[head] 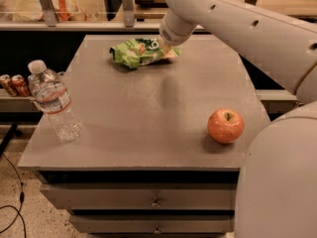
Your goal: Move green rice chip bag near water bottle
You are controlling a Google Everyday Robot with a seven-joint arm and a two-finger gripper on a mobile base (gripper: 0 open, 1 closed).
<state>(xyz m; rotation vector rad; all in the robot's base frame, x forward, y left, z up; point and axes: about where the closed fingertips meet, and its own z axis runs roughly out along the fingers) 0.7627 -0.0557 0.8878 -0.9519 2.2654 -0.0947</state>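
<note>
The green rice chip bag [140, 51] lies crinkled at the far middle of the grey table [148, 113]. My gripper [166, 47] comes down from the upper right and sits on the bag's right end, mostly hidden under the white wrist. The water bottle [53, 102] stands tilted at the table's front left corner, with a white cap and a red-banded label. It is far from the bag.
A red apple [225, 125] sits on the table's right front. Two small red soda cans [14, 84] stand on a low ledge left of the table. My white arm [247, 29] spans the upper right. Drawers [156, 197] are below the tabletop.
</note>
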